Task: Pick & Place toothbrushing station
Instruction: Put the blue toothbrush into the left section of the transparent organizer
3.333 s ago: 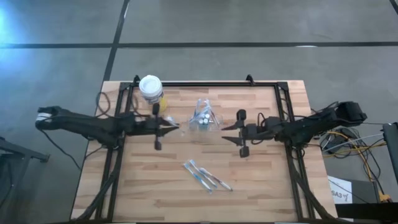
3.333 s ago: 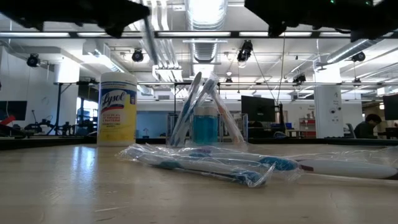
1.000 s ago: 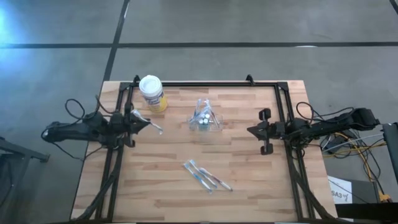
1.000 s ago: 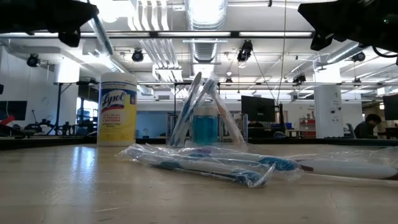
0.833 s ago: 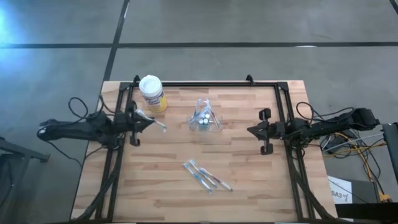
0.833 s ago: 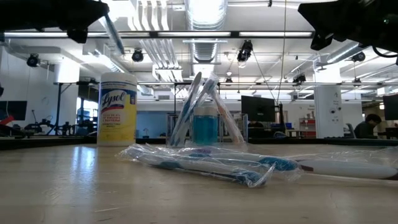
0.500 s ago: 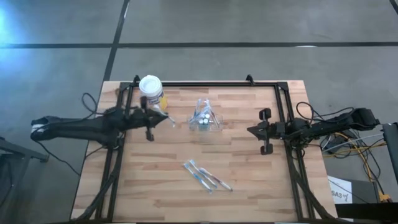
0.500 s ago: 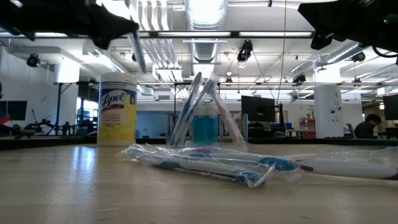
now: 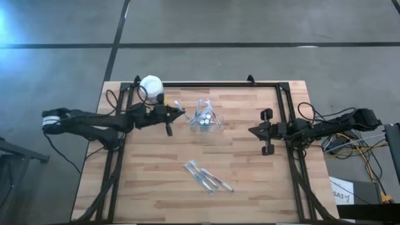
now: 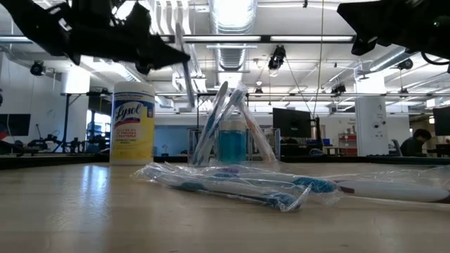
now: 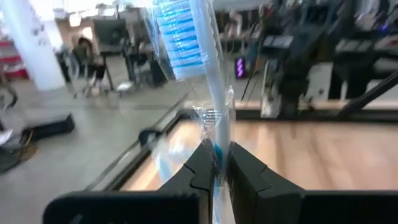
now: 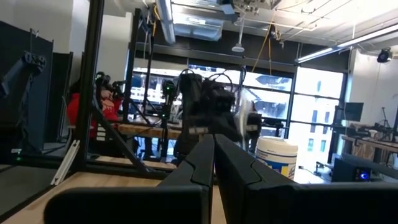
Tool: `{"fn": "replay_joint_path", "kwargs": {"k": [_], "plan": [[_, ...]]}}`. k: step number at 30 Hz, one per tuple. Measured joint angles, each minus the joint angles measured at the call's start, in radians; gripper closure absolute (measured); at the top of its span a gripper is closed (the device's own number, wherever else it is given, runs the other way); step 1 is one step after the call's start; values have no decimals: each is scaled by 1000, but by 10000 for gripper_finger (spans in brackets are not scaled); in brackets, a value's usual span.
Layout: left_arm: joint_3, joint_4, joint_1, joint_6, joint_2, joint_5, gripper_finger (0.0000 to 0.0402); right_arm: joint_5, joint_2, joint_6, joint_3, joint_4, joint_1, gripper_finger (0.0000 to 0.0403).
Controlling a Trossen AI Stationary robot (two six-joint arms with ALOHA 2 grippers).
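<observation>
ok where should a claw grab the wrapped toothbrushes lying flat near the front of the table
Mid-handle on the plastic-wrapped blue and white toothbrushes, coming straight down from above with the claw closing across their width. They lie flat on the wooden table, slanted, so only the top is open, and the wrap looks slippery.

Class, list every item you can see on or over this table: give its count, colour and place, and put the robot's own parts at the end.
Clear holder: one, transparent plastic with toothbrushes standing in it, back centre of the table.
Wrapped toothbrushes: a few, blue and white in clear wrap, lying loose on the front centre.
Canister: one, yellow with a white lid, back left.
Table: one, light wood with a black frame.
Held toothbrush: one, blue bristles, wrapped, in the left gripper.
Left gripper: one, dark, just left of the holder, shut on the toothbrush.
Right gripper: one, dark, at the table's right edge, shut and holding nothing.
</observation>
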Motion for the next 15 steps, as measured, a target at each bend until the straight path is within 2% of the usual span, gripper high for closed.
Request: {"fn": "replay_joint_path", "kwargs": {"k": [9,15], "plan": [[-2,98,44,-31,170,22,377,0,7,-14,0,7,0,394],[40,104,45,-30,265,34,377,0,7,-14,0,8,0,394]]}}
